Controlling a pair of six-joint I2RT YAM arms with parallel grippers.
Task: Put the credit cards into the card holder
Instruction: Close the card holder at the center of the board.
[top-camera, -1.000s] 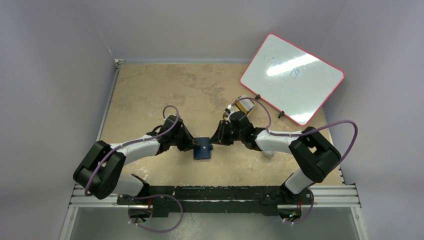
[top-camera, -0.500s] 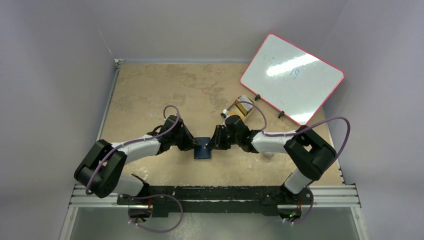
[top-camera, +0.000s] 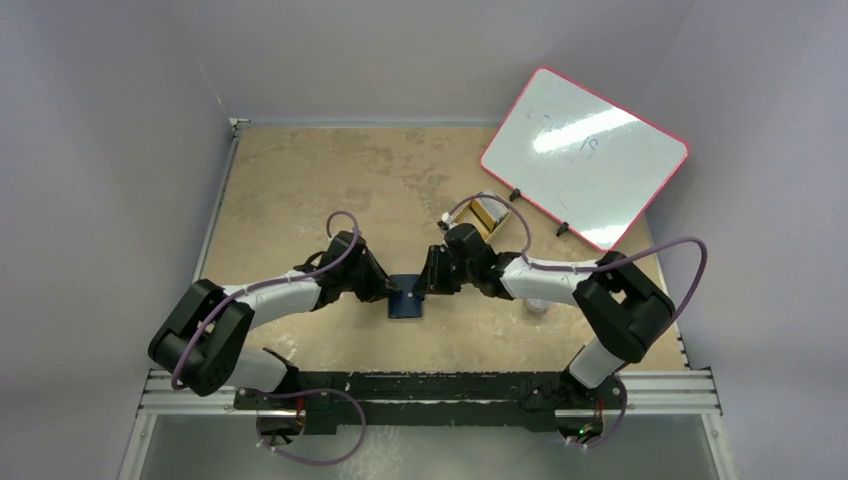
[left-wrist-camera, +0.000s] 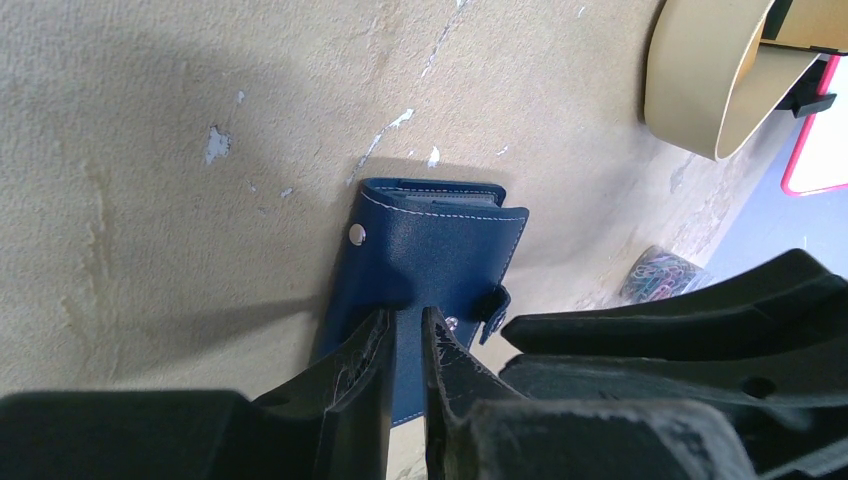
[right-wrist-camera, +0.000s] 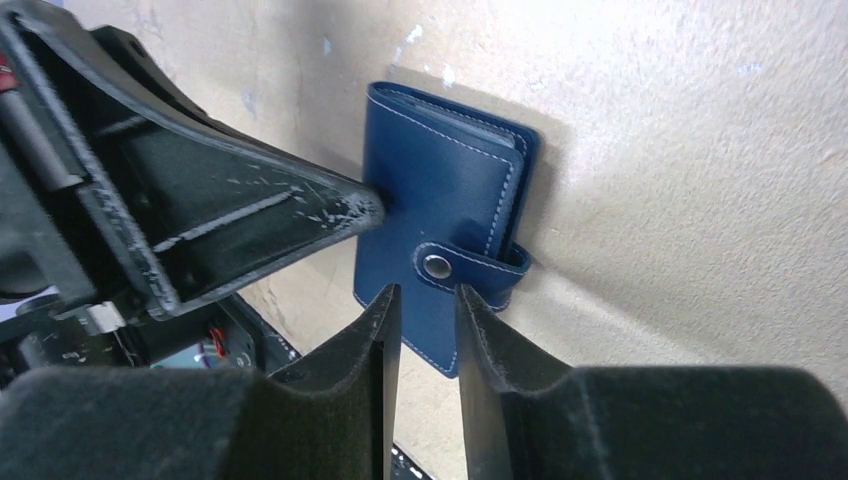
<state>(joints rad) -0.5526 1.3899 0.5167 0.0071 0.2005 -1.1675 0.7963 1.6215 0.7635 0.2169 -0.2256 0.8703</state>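
The left tool (left-wrist-camera: 405, 318) hides the near end of the card holder (left-wrist-camera: 440, 240). The tan tray (left-wrist-camera: 700, 75) runs off the top edge.

Black-and-white arms (top-camera: 270, 295), looping purple cables (top-camera: 341, 212)

Place: I worked in a lab test cell.
Evidence: grey enclosure walls (top-camera: 100, 150), aluminium rail (top-camera: 430, 392), propped whiteboard (top-camera: 585, 155).

Smooth, stitched leather-like card holder (right-wrist-camera: 440, 210) on rough, mottled table (right-wrist-camera: 700, 150).
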